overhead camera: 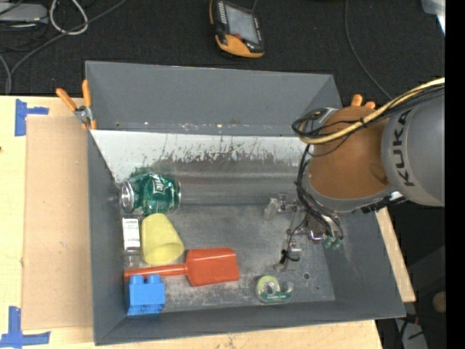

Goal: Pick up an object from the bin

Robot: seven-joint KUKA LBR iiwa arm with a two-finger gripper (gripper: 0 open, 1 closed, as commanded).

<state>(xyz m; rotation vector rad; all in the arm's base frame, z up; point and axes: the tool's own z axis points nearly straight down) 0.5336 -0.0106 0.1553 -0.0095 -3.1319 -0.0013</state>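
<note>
My gripper point(285, 231) hangs low over the bare floor in the right half of the bin, under the arm's orange cover. Its two fingers stand apart, one fingertip point(277, 207) toward the back and the other toward the front, and nothing lies between them, so it is open. The nearest loose thing is a small round clear-and-green object point(272, 289), just in front of the gripper by the front wall. A red scoop point(211, 266) with a long handle lies to the left of the gripper, apart from it.
Along the left side lie a crushed green can point(151, 193), a yellow cup point(160, 240) on its side, a small white-labelled bottle point(131, 235) and a blue block point(146, 294). The arm reaches in over the right wall.
</note>
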